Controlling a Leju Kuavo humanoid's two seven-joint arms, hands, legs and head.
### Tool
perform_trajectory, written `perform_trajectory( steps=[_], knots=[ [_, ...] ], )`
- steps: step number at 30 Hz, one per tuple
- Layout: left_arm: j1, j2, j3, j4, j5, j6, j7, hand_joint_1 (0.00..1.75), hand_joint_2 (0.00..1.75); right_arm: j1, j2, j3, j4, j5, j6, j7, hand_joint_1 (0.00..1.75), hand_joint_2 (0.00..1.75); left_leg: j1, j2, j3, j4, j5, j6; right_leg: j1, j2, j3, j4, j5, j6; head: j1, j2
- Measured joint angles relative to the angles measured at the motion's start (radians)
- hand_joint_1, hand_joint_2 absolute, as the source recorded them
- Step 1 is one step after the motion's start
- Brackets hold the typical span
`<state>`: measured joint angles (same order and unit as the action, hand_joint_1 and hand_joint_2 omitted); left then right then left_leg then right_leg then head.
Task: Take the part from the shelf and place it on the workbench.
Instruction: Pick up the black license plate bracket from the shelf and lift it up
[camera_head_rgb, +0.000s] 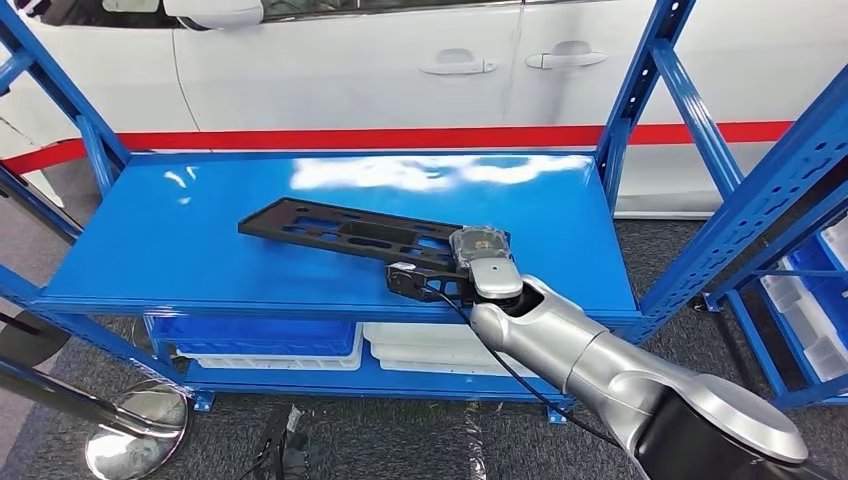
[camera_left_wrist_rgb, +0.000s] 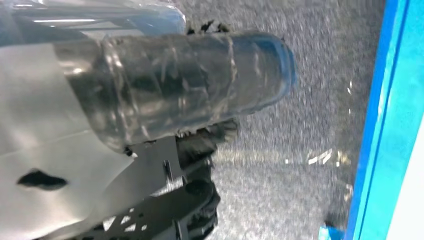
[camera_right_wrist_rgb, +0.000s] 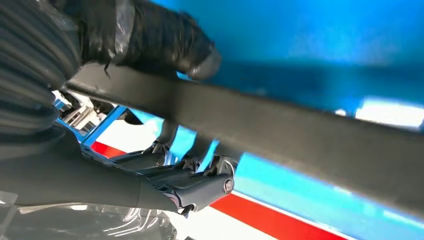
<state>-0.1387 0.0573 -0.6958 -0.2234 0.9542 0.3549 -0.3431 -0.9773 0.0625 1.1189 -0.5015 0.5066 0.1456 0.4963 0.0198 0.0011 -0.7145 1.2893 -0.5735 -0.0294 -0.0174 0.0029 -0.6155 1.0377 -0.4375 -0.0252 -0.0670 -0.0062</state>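
Right robot hand (camera_head_rgb: 455, 272) gripping black part (camera_head_rgb: 350, 231), resting on blue shelf (camera_head_rgb: 180, 240), no readable writing

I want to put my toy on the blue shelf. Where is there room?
The shelf is bare left of the black part, and behind it toward the white car. The front right is crowded: the right hand grips the part's end there.

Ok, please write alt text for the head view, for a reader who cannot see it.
The right robot hand grips one end of a long black part lying on a blue shelf. Behind the shelf stands a white car; white trays sit on the level below.
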Motion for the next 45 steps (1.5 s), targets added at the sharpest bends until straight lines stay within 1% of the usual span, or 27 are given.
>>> perform_trajectory(
  steps=[1,3,5,8,10,11,13,14,15,16,18,20,21,24,25,27,29,30,31,32,34,35,37,40,42,44,45],
  knots=[
    [0.001,0.0,0.0,0.0,0.002,-0.002,-0.001,0.0,0.0,-0.005,0.0,-0.001,-0.002,-0.002,-0.002,-0.002,1.75,1.75,0.0,0.0,0.01,-0.017,0.019,0.001,0.0,0.0,0.001,0.0,0.0,0.0,0.0,0.0],
    [0.001,0.001,0.0,0.0,0.008,-0.007,-0.006,0.0,0.0,-0.016,0.0,-0.004,-0.011,-0.009,-0.007,-0.004,1.75,1.75,0.0,0.0,0.073,-0.144,0.08,0.006,0.0,0.0,0.003,0.0,0.0,0.002,0.0,0.0],
    [0.001,0.001,0.0,0.0,0.014,-0.011,-0.014,0.0,0.0,-0.027,-0.001,-0.009,-0.023,-0.019,-0.01,-0.005,1.75,1.75,-0.005,0.0,0.126,-0.249,0.11,0.014,0.003,0.001,0.001,0.001,0.001,0.01,0.001,0.0],
    [0.005,0.001,0.0,0.0,0.026,-0.024,-0.031,0.0,0.0,-0.039,-0.003,-0.016,-0.051,-0.032,-0.014,-0.005,1.75,1.75,-0.009,-0.001,0.131,-0.272,0.116,0.03,0.005,0.002,-0.004,-0.004,0.007,0.027,0.002,0.0],
    [0.008,0.002,0.0,0.0,0.031,-0.035,-0.041,0.0,0.0,-0.045,-0.004,-0.02,-0.071,-0.038,-0.016,-0.005,1.75,1.75,-0.004,0.001,0.132,-0.282,0.124,0.044,0.005,0.002,-0.017,0.015,-0.01,0.037,0.003,0.0],
    [0.008,0.002,0.0,0.0,0.032,-0.038,-0.044,0.0,0.0,-0.048,-0.005,-0.022,-0.08,-0.039,-0.016,-0.005,1.75,1.75,-0.002,0.002,0.133,-0.286,0.127,0.052,0.006,0.001,-0.036,0.055,-0.034,0.041,0.005,0.0],
    [0.009,0.004,0.0,0.0,0.033,-0.041,-0.046,0.0,0.0,-0.05,-0.008,-0.024,-0.094,-0.041,-0.016,-0.005,1.75,1.75,-0.004,0.004,0.132,-0.287,0.128,0.06,0.005,0.001,-0.096,0.184,-0.095,0.046,0.007,0.0],
    [0.009,0.004,0.0,0.0,0.033,-0.042,-0.046,0.0,0.0,-0.048,-0.009,-0.024,-0.099,-0.041,-0.016,-0.005,1.75,1.75,-0.005,0.003,0.132,-0.287,0.127,0.062,0.005,0.001,-0.124,0.244,-0.115,0.047,0.007,0.0],
    [0.01,0.004,0.0,0.0,0.034,-0.043,-0.046,0.0,0.44,-0.046,-0.011,-0.024,-0.103,-0.041,-0.016,-0.005,1.75,1.75,-0.006,0.003,0.132,-0.286,0.126,0.063,0.004,0.001,-0.14,0.276,-0.118,0.049,0.007,0.0],
    [0.011,0.004,0.0,0.0,0.034,-0.043,-0.046,0.0,0.87,-0.044,-0.012,-0.025,-0.107,-0.041,-0.017,-0.005,1.75,1.75,-0.005,0.001,0.133,-0.284,0.124,0.062,0.004,0.001,-0.14,0.271,-0.102,0.049,0.007,0.0],
    [0.012,0.004,0.0,0.0,0.035,-0.044,-0.047,0.0,1.75,-0.046,-0.014,-0.025,-0.115,-0.041,-0.017,-0.005,1.75,1.75,-0.004,-0.001,0.134,-0.276,0.116,0.057,0.001,0.0,-0.092,0.158,-0.035,0.047,0.008,0.0],
    [0.012,0.004,0.0,0.0,0.037,-0.047,-0.055,0.0,1.75,-0.05,-0.015,-0.025,-0.125,-0.041,-0.019,-0.005,1.75,1.75,-0.008,-0.003,0.127,-0.263,0.107,0.046,0.001,0.001,-0.04,0.047,0.003,0.042,0.007,0.0],
    [0.012,0.004,0.0,0.0,0.038,-0.05,-0.06,0.0,1.75,-0.051,-0.017,-0.025,-0.13,-0.042,-0.02,-0.005,1.75,1.75,-0.01,-0.003,0.123,-0.258,0.105,0.04,0.003,0.002,-0.03,0.024,0.004,0.038,0.007,0.0],
    [0.014,0.006,0.0,0.0,0.044,-0.071,-0.069,0.0,1.75,-0.052,-0.02,-0.026,-0.15,-0.046,-0.024,-0.007,1.75,1.75,-0.009,-0.002,0.117,-0.256,0.102,0.026,0.004,0.004,-0.029,0.015,0.001,0.023,0.006,0.0],
    [0.014,0.006,0.0,0.0,0.046,-0.079,-0.072,0.0,1.75,-0.054,-0.021,-0.026,-0.157,-0.049,-0.026,-0.007,1.75,1.75,-0.008,-0.002,0.112,-0.244,0.092,0.021,0.002,0.004,-0.027,0.012,0.002,0.017,0.005,0.0],
    [0.015,0.008,0.001,0.0,0.052,-0.085,-0.079,0.0,1.75,-0.06,-0.021,-0.026,-0.175,-0.056,-0.037,-0.009,1.75,1.75,-0.006,-0.002,0.072,-0.16,0.046,0.013,-0.001,0.003,-0.023,0.007,0.003,0.007,0.002,0.0],
    [0.017,0.008,0.001,0.0,0.06,-0.073,-0.081,0.0,1.75,-0.062,-0.022,-0.026,-0.195,-0.064,-0.056,-0.011,1.75,1.75,-0.004,-0.002,0.007,-0.031,-0.001,0.007,0.0,0.003,-0.021,0.007,0.001,0.002,0.0,0.0],
    [0.019,0.008,0.002,0.0,0.065,-0.062,-0.079,0.0,1.75,-0.063,-0.023,-0.026,-0.206,-0.066,-0.066,-0.011,1.75,1.75,-0.004,-0.002,-0.016,0.008,-0.006,0.005,0.0,0.004,-0.019,0.008,-0.001,0.001,0.0,0.0],
    [0.022,0.008,0.002,0.0,0.069,-0.049,-0.077,0.0,1.75,-0.065,-0.025,-0.026,-0.219,-0.068,-0.078,-0.011,1.75,1.75,-0.004,-0.002,-0.023,0.012,0.009,0.005,0.001,0.004,-0.017,0.009,-0.002,0.0,0.0,0.0],
    [0.025,0.009,0.003,0.0,0.074,-0.036,-0.074,0.0,1.75,-0.069,-0.027,-0.026,-0.234,-0.068,-0.09,-0.011,1.75,1.75,-0.004,-0.002,-0.012,-0.022,0.041,0.006,0.0,0.006,-0.015,0.01,-0.004,0.0,0.0,0.0],
    [0.029,0.011,0.005,0.001,0.083,-0.017,-0.069,0.0,1.75,-0.082,-0.032,-0.028,-0.271,-0.061,-0.124,-0.01,1.75,1.75,-0.006,-0.002,0.044,-0.148,0.112,0.012,0.001,0.009,-0.011,0.013,-0.01,0.004,0.0,0.0],
    [0.03,0.011,0.006,0.001,0.088,-0.009,-0.065,0.0,1.75,-0.09,-0.035,-0.03,-0.295,-0.054,-0.147,-0.009,1.75,1.75,-0.008,-0.003,0.068,-0.203,0.129,0.016,0.003,0.01,-0.011,0.014,-0.012,0.008,0.0,0.0],
    [0.033,0.011,0.009,0.001,0.096,0.003,-0.057,0.0,1.75,-0.103,-0.044,-0.039,-0.347,-0.032,-0.201,-0.005,1.75,1.75,-0.013,-0.004,0.088,-0.248,0.13,0.024,0.006,0.011,-0.015,0.013,-0.011,0.017,0.001,0.0],
    [0.039,0.01,0.01,0.001,0.101,0.01,-0.053,0.0,1.75,-0.115,-0.061,-0.051,-0.419,0.005,-0.268,-0.004,1.75,1.75,-0.008,-0.003,0.092,-0.261,0.132,0.039,0.006,0.009,-0.019,0.017,-0.019,0.032,0.002,0.0],
    [0.039,0.009,0.01,0.002,0.103,0.014,-0.053,0.0,1.75,-0.12,-0.075,-0.058,-0.466,0.024,-0.294,-0.004,1.75,1.75,-0.004,-0.002,0.099,-0.268,0.135,0.051,0.006,0.007,-0.051,0.092,-0.064,0.039,0.004,0.0],
    [0.038,0.008,0.011,0.002,0.108,0.018,-0.051,0.0,1.75,-0.12,-0.088,-0.062,-0.507,0.037,-0.319,-0.004,1.75,1.75,-0.006,-0.001,0.1,-0.268,0.134,0.059,0.006,0.006,-0.111,0.222,-0.121,0.043,0.006,0.0],
    [0.038,0.008,0.011,0.002,0.111,0.019,-0.05,0.0,1.75,-0.117,-0.094,-0.064,-0.526,0.042,-0.335,-0.004,1.75,1.75,-0.007,-0.001,0.1,-0.266,0.133,0.06,0.006,0.006,-0.134,0.268,-0.132,0.043,0.006,0.0]
  ],
)
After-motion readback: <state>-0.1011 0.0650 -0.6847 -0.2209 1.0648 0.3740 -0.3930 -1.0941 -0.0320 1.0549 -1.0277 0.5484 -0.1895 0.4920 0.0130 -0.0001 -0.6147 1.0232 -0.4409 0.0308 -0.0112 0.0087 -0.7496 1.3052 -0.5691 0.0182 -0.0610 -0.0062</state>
